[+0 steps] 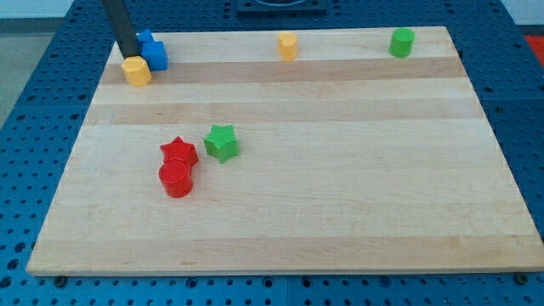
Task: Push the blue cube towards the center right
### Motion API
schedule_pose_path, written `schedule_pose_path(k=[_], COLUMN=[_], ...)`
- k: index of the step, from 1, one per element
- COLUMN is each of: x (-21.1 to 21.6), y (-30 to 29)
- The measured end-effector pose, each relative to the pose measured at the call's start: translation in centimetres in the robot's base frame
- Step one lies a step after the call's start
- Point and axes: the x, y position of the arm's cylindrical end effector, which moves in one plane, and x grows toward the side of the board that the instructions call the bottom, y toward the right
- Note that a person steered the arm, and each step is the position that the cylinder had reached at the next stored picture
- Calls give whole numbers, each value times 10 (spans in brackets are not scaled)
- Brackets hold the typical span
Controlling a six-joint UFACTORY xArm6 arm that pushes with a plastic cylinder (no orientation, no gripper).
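The blue cube (152, 52) sits near the board's top left corner. A yellow block (136, 71) touches it on its lower left. My dark rod comes down from the view's top, and my tip (128, 54) ends just left of the blue cube, right above the yellow block, touching or almost touching both.
A yellow block (288, 46) lies at top centre and a green cylinder (402, 42) at top right. A red star (178, 152), a red cylinder (177, 179) below it and a green star (222, 143) sit left of centre on the wooden board (357, 187).
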Motion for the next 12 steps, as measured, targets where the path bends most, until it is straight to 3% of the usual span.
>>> schedule_pose_path(k=[5,6,8,9,10,12], x=[-37,-33,13,13,-22,-32], y=[56,61,67,73,72,98])
